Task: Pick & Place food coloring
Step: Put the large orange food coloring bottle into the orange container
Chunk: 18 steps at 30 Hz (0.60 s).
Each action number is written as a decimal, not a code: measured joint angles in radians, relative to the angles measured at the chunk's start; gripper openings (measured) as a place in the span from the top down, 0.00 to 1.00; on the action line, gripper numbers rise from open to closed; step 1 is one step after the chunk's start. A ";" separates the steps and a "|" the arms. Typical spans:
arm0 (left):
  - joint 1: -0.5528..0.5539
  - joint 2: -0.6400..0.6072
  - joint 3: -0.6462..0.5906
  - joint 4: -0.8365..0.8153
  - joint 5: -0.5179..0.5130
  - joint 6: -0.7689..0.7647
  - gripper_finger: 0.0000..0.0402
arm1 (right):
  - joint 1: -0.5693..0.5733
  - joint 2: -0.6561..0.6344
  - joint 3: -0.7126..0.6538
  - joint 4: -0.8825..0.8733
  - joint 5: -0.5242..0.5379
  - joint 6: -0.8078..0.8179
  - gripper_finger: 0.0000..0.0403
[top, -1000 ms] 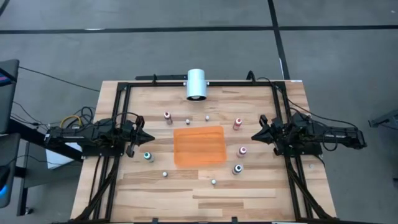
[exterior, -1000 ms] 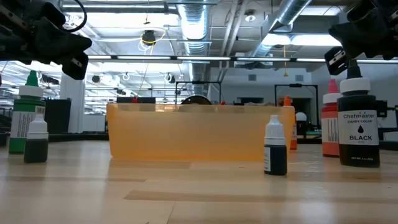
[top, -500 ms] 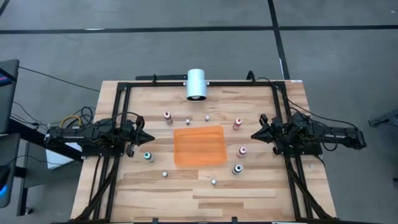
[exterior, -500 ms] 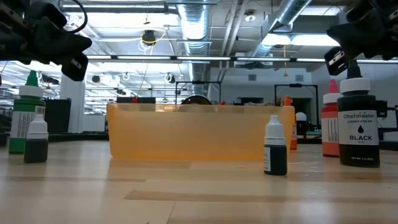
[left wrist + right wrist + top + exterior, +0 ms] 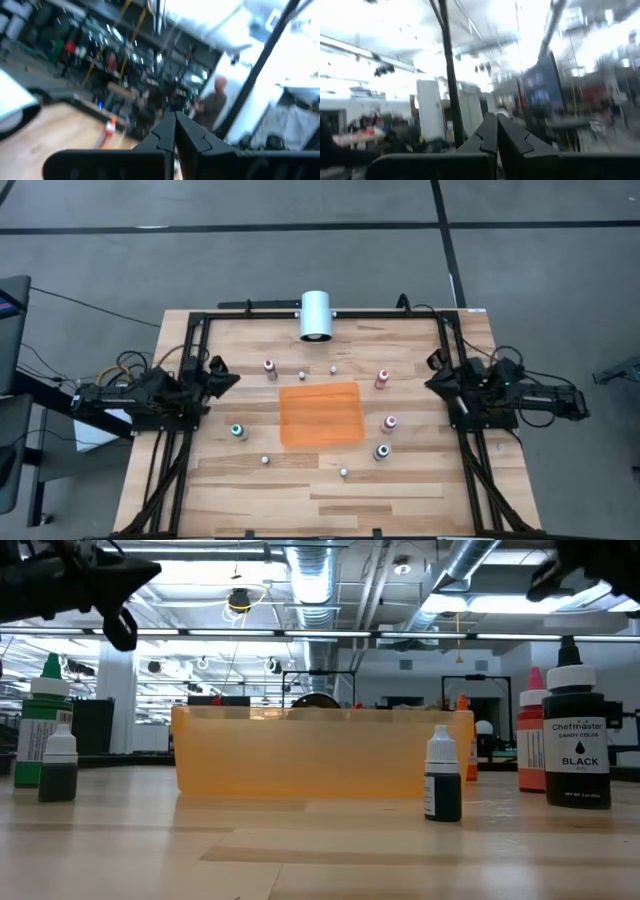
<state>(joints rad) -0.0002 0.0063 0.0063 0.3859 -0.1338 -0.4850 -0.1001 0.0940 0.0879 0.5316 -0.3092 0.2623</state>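
Several small food coloring bottles stand upright on their bases around the orange tray [image 5: 320, 415]: a green-topped one [image 5: 237, 431], a dark one [image 5: 382, 451], red-topped ones [image 5: 382, 378] [image 5: 389, 422] [image 5: 270, 366], and tiny ones [image 5: 343, 472] [image 5: 265, 460]. In the low view I see a green bottle [image 5: 42, 730] and a black bottle [image 5: 577, 740]. My left gripper [image 5: 230, 377] is raised at the table's left side, shut and holding nothing. My right gripper [image 5: 432, 383] is raised at the right side, also shut and holding nothing. Both wrist views show fingertips together [image 5: 175, 122] [image 5: 496, 122], tipped up at the room.
A big white cylinder [image 5: 316, 315] lies at the far edge, middle. A black frame [image 5: 320, 313] borders the table's far, left and right sides. Bare wood lies along the near edge. A person [image 5: 215, 100] shows far off in the room.
Both grippers have risen and tipped their fingers upward, each drawing back toward its own side of the table; the left one has also swung toward the far edge. Their fingers stay shut. No bottle has moved.
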 joint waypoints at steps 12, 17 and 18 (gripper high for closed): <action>0.000 0.000 0.000 0.054 -0.062 -0.012 1.00 | 0.000 0.000 0.000 0.153 -0.002 0.000 1.00; 0.000 0.000 0.000 0.055 -0.119 -0.076 1.00 | 0.000 0.000 0.000 0.150 -0.002 0.000 1.00; 0.000 0.000 0.000 0.054 -0.128 -0.078 1.00 | 0.000 0.000 0.000 0.150 -0.002 0.000 1.00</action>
<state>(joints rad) -0.0002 0.0063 0.0063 0.4401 -0.2616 -0.5629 -0.1001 0.0939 0.0879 0.6815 -0.3115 0.2619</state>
